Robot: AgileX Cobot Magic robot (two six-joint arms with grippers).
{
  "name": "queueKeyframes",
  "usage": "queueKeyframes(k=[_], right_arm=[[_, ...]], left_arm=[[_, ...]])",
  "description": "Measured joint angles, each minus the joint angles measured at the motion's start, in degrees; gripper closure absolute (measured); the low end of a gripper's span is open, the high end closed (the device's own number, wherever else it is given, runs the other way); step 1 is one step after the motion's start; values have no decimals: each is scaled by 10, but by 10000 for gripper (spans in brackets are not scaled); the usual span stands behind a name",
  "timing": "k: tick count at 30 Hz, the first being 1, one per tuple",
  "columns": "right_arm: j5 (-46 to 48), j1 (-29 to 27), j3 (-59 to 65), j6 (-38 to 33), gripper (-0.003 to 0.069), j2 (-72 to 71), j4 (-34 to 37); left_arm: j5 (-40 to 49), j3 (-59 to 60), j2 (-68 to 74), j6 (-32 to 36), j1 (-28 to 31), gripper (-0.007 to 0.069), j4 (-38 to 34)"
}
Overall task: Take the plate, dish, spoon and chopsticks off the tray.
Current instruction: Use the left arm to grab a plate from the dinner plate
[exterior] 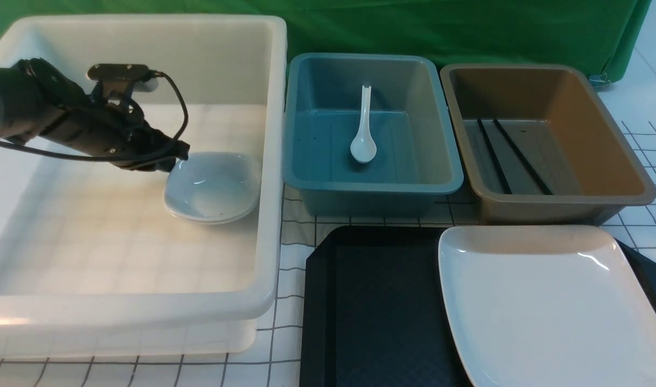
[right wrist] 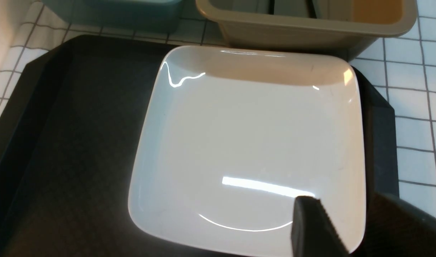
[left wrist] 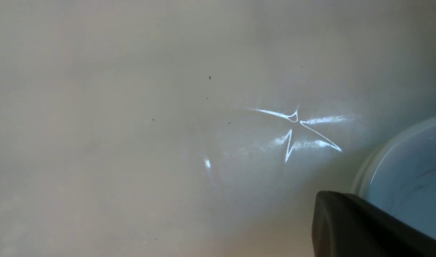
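Inside the white bin (exterior: 274,161), at the worktop's (exterior: 295,226) left:

- Left tool (exterior: 174,156): fingers pressed together, nothing seen pinched. The tip is at the left rim of the dish (exterior: 215,188), and contact cannot be told.
- Dish: small, white, upright on the bin floor, immediately right of the left tool.
- Spoon (exterior: 363,129): in the blue bin (exterior: 370,185), bowl up, well to the right of the left tool.
- Chopsticks (exterior: 521,157): side by side in the brown bin (exterior: 602,150), farthest right.
- Right tool (right wrist: 342,200): shows in the right wrist view only, fingers spread. One finger is over the plate's (exterior: 542,301) corner and the other is outside its rim.
- Plate: on the right part of the tray (exterior: 381,312), directly under the right tool.
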Motion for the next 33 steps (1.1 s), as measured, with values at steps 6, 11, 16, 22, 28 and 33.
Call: queueKeyframes(k=[6,11,16,22,28,33], right_arm=[[0,0,0,0,419,0,0],[0,0,0,0,419,0,0],[0,0,0,0,419,0,0],[23,0,-39,-3,500,0,0],[59,0,-108,-30,648,0,-2],[76,0,-131,-34,655,0,-12]], left_arm=[[-8,0,0,2,-9,627,2],[32,-10,-24,-77,-11,624,72],[111,-50,-82,-210,-15,604,174],[274,-147,-200,-309,-16,518,144],[394,-153,-239,-322,-108,399,34],[407,-130,-216,-373,-233,328,47]])
